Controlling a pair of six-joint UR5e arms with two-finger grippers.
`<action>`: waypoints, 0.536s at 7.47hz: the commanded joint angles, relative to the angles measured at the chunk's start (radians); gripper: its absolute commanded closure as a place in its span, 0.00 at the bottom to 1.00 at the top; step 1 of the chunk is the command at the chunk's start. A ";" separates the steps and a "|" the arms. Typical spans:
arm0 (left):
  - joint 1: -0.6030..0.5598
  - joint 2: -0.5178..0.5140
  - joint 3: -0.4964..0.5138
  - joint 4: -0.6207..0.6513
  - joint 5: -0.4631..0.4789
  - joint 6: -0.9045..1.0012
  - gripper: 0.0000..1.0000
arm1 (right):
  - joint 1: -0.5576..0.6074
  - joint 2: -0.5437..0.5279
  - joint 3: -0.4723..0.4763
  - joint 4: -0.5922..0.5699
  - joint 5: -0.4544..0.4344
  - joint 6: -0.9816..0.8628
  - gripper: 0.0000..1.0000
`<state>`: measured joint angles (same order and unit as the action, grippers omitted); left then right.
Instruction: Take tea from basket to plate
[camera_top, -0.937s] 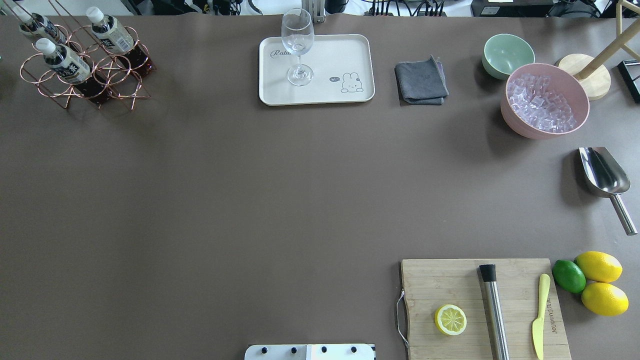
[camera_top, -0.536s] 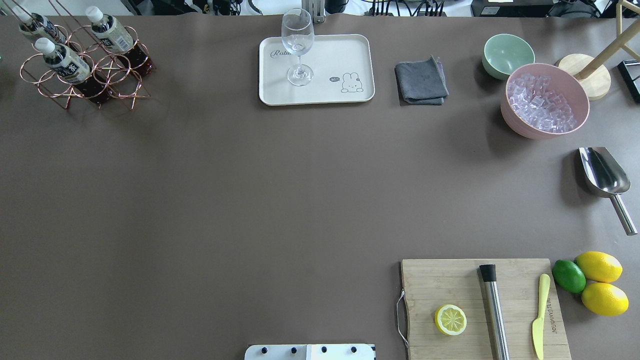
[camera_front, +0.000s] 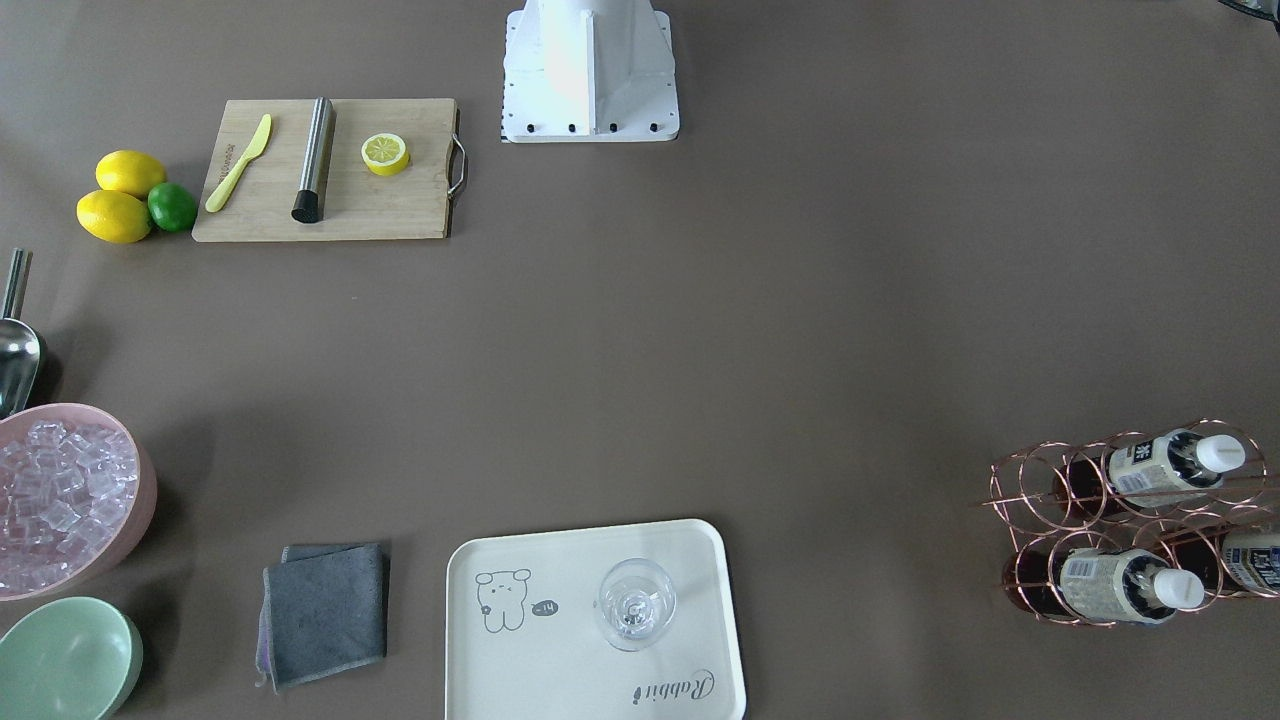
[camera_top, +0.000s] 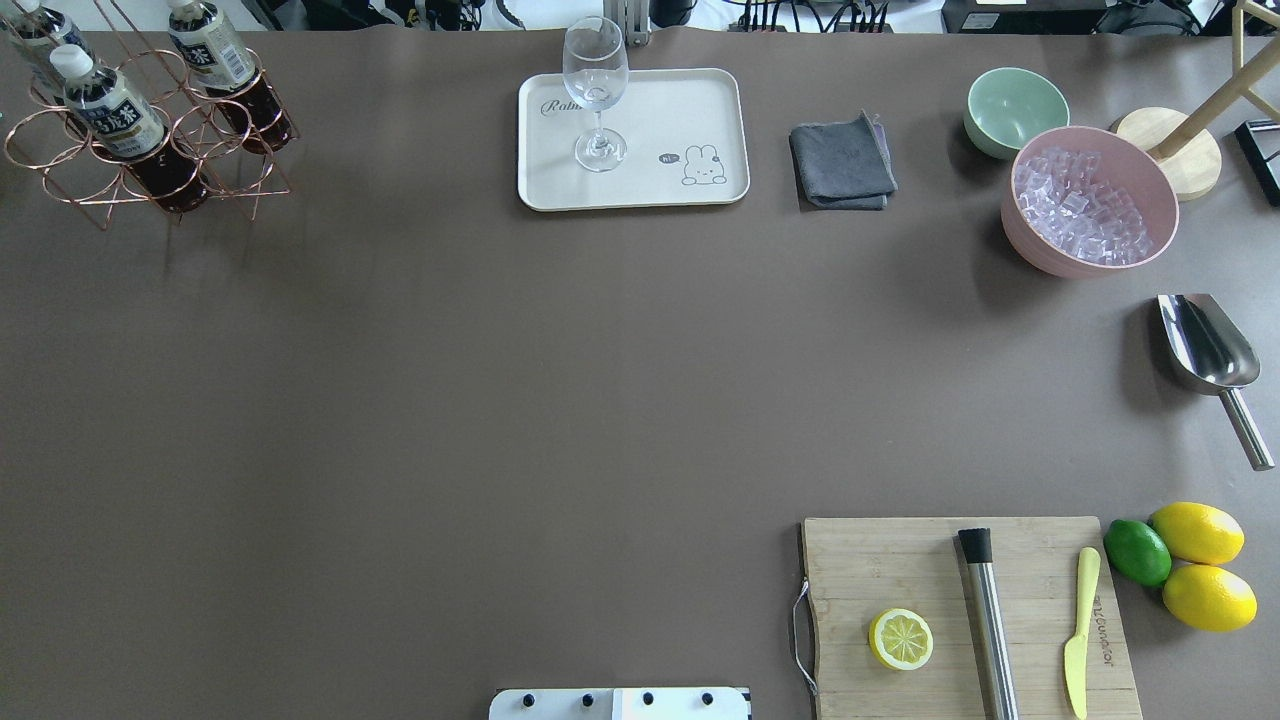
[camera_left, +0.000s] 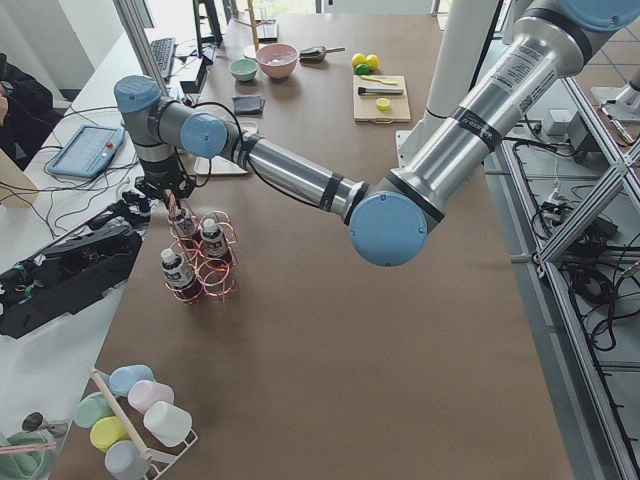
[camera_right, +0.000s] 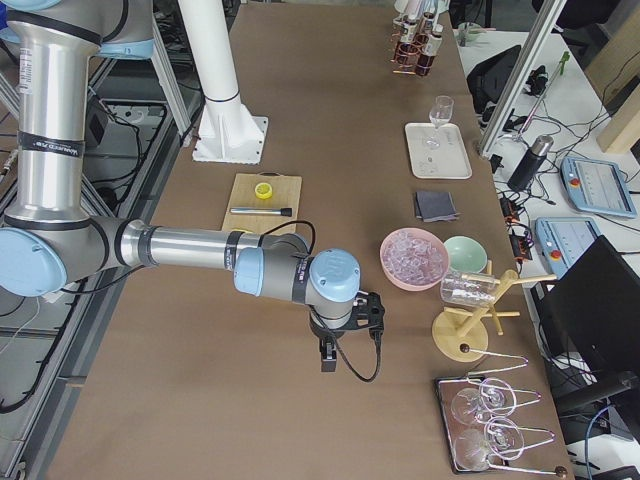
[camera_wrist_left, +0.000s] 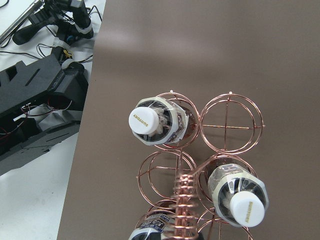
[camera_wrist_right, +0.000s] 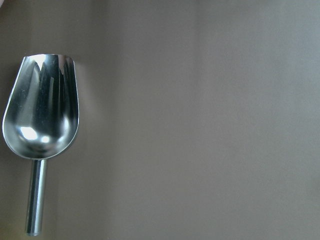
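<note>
The copper wire basket (camera_top: 215, 120) hangs from my left gripper at the far left corner with three tea bottles (camera_top: 105, 100) in its rings; it also shows in the front view (camera_front: 1030, 500). In the left wrist view I look straight down on two white caps (camera_wrist_left: 145, 117) and the coiled handle (camera_wrist_left: 184, 205). In the exterior left view my left gripper (camera_left: 178, 195) is at the top of that handle, closed on it. The cream plate (camera_top: 680, 110) lies at the far middle. My right gripper (camera_right: 328, 355) hangs over bare table, state unclear.
A wine glass (camera_top: 596, 90) stands on the plate's left part. To its right are a grey cloth (camera_top: 842, 162), a green bowl (camera_top: 1015, 108) and a pink bowl of ice (camera_top: 1090, 200). A metal scoop (camera_wrist_right: 42, 120) lies under my right wrist. A cutting board (camera_top: 900, 570) sits front right.
The basket with its three bottles has shifted toward the left and far edge in the overhead view, and the bottles look more upright. Nothing else has moved.
</note>
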<state>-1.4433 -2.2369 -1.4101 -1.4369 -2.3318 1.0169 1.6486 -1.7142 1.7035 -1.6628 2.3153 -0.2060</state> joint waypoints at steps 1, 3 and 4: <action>-0.008 0.051 -0.301 0.201 0.002 -0.003 1.00 | 0.000 -0.001 -0.001 0.000 -0.001 0.000 0.01; 0.027 0.040 -0.404 0.265 0.000 -0.014 1.00 | 0.000 -0.002 -0.002 0.000 -0.001 -0.001 0.01; 0.043 0.036 -0.412 0.263 -0.001 -0.014 1.00 | -0.001 0.002 -0.024 0.001 -0.001 0.004 0.01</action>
<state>-1.4298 -2.1959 -1.7738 -1.1951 -2.3316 1.0060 1.6484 -1.7151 1.7009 -1.6628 2.3148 -0.2067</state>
